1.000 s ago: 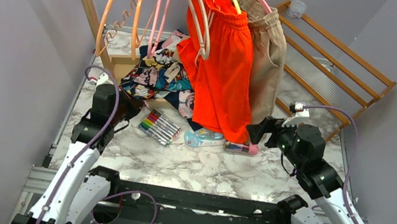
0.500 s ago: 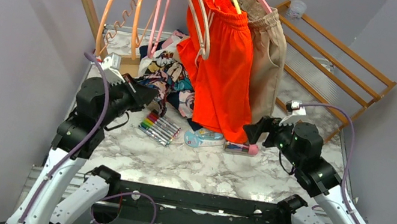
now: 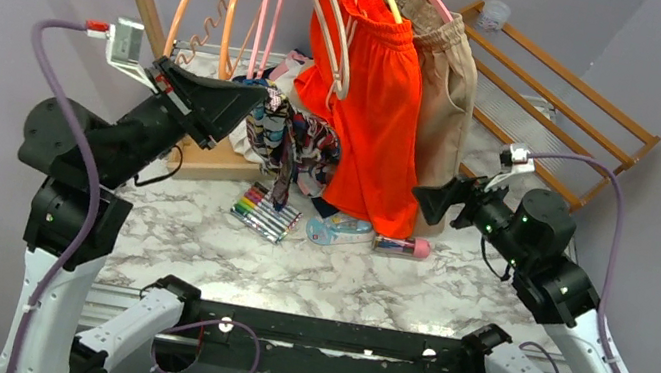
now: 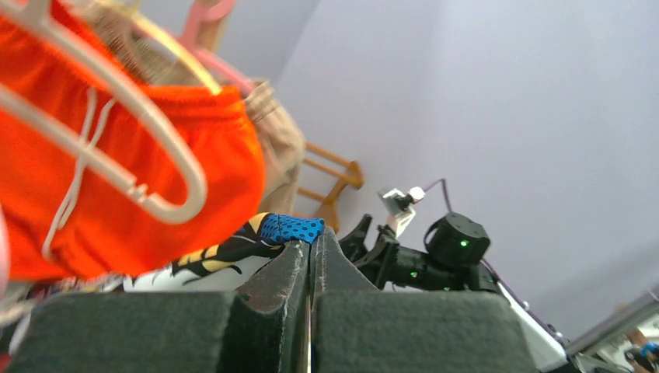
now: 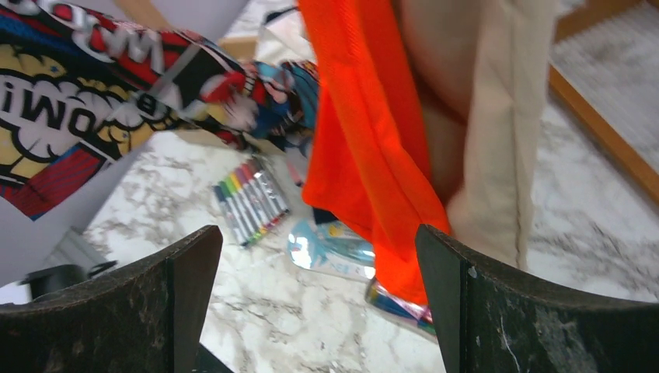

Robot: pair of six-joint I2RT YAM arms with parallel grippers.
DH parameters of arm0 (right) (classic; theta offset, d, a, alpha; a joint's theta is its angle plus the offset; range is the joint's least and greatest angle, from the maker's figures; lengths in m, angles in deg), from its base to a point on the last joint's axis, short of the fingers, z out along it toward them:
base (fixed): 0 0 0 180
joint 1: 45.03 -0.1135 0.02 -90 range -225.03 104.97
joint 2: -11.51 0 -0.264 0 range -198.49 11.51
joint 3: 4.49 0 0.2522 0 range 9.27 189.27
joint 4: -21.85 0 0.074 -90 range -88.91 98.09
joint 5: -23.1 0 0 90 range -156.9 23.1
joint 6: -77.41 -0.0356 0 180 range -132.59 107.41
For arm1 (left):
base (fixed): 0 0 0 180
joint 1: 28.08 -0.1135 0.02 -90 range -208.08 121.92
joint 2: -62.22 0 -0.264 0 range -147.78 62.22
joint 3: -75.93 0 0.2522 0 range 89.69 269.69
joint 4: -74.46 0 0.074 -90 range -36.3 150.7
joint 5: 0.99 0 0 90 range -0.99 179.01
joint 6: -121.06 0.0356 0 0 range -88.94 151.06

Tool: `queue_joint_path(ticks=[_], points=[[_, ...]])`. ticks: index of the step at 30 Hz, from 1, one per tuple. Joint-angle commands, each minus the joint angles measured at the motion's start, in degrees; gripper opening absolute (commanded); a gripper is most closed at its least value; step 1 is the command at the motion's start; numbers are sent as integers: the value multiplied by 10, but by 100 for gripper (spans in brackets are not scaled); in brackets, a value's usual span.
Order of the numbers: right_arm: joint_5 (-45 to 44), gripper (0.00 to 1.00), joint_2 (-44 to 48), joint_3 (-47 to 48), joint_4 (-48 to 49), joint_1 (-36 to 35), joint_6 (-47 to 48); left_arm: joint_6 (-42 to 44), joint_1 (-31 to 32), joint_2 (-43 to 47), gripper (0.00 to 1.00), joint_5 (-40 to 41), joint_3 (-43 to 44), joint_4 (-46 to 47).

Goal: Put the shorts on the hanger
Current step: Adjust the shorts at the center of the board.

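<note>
While the multicoloured comic-print fabric shorts [image 3: 290, 134] hang pinched in the clamped left gripper [image 3: 256, 93], above the marble table [image 3: 341, 280], just beside the plain orange shorts [image 3: 377, 123] and the cream plastic hanger [image 4: 196, 180], right gripper [image 3: 425, 200] spread wide, empty.

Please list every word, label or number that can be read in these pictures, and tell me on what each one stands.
"WOW!": large comic letters in a burst panel on the shorts, right wrist view; the word is upside down.
"WO": on a red panel of the same shorts, partly folded, so uncertain.
Marker pack and blue packet: any print is too small or blurred to read.
No other readable text.
</note>
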Motion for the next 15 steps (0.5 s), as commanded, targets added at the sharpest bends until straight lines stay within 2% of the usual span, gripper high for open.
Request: queue_joint_path(ticks=[1, 10, 15], points=[[108, 97, -14, 69, -18, -4, 18, -33, 2, -29, 0, -74, 61, 102], [325, 97, -69, 131, 20, -35, 41, -112, 3, -79, 0, -114, 105, 238], [381, 96, -116, 138, 72, -46, 26, -116, 3, -100, 0, -103, 109, 279]])
